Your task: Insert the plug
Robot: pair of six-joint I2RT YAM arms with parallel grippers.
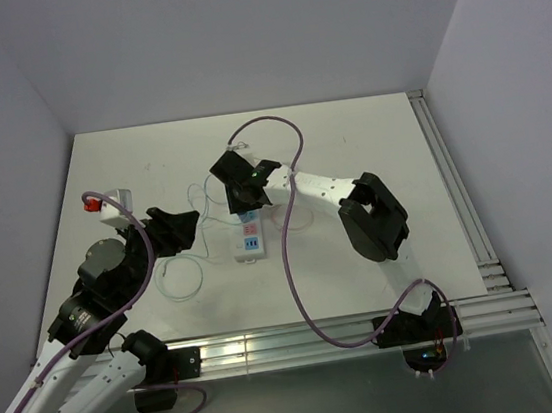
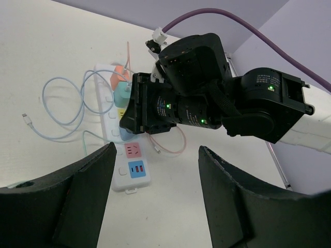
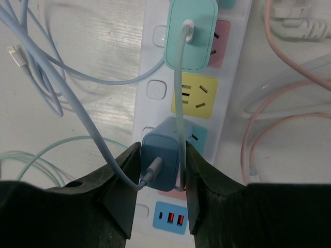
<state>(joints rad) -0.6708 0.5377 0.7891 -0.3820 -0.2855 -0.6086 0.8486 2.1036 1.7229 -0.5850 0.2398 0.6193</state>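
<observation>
Bright, even light; soft shadows, little glare.

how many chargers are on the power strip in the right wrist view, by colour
mint green charger: 1
blue charger: 1
total: 2, both on the white power strip
</observation>
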